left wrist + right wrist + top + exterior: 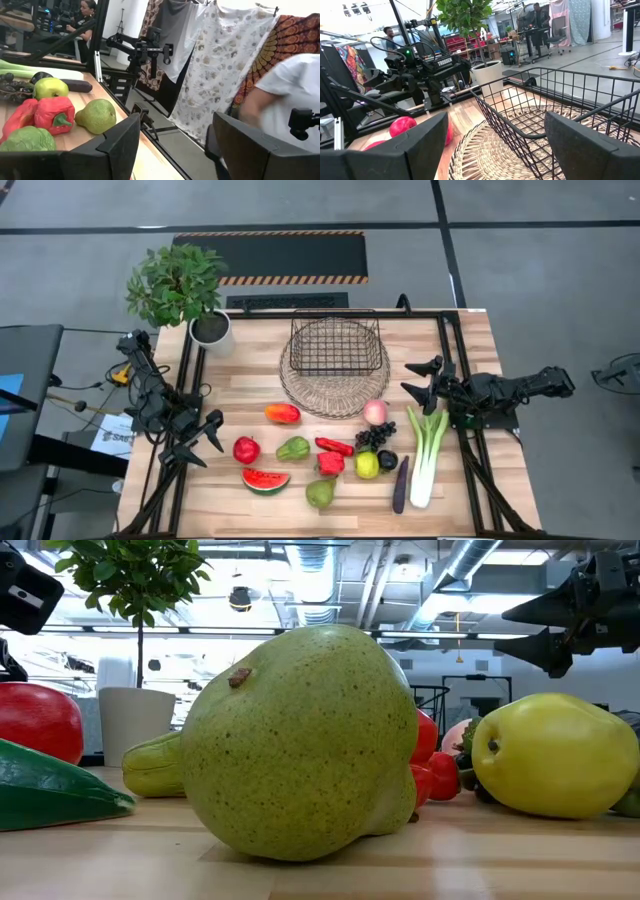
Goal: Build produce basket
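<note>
The produce lies on the wooden table's near half: red apple [246, 449], watermelon slice [265, 479], mango [282, 413], green pears [320, 493] [300, 740], chili [333, 446], peach [375, 412], dark grapes [372, 437], eggplant [401, 485] and leek [428, 450]. The dark wire basket [335, 345] stands on a round pale wicker tray [300, 395] at the far middle. My left gripper [205, 440] [172, 145] is open at the table's left edge, beside the apple. My right gripper [415, 380] [495, 145] is open at the right, pointing at the basket [540, 115].
A leafy plant in a white pot [210, 330] stands at the far left corner. Black frame rails [452, 350] run along both table sides. A red pepper [330, 463] and a yellow-green apple [367, 465] lie among the produce. People show in the room beyond.
</note>
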### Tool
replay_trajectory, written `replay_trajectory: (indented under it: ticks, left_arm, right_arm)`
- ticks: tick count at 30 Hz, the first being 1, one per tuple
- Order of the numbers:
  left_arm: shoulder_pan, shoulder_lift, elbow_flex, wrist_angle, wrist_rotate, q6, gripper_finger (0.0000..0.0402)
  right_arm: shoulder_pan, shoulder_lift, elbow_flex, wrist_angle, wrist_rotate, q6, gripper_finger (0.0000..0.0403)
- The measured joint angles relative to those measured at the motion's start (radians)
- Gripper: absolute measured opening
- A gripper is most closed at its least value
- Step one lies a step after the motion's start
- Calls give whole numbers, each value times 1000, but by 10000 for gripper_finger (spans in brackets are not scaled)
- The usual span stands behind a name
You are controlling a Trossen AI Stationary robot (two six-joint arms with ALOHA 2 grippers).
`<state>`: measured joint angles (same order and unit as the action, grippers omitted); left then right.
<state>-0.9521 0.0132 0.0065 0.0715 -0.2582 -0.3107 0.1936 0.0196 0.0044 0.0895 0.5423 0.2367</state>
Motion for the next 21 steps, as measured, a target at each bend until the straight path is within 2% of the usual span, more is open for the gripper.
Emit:
replay_trajectory:
  ticks: [13, 17, 21]
  left_arm:
    - [0, 0, 0, 0, -1, 0, 237]
    - [-1, 0, 0, 12, -111, 0, 237]
    - [-1, 0, 0, 22, -307, -17, 237]
  right_arm:
    - [0, 0, 0, 0, 0, 0, 351]
    - [0, 0, 0, 0, 0, 0, 352]
    - [0, 0, 0, 0, 0, 0, 350]
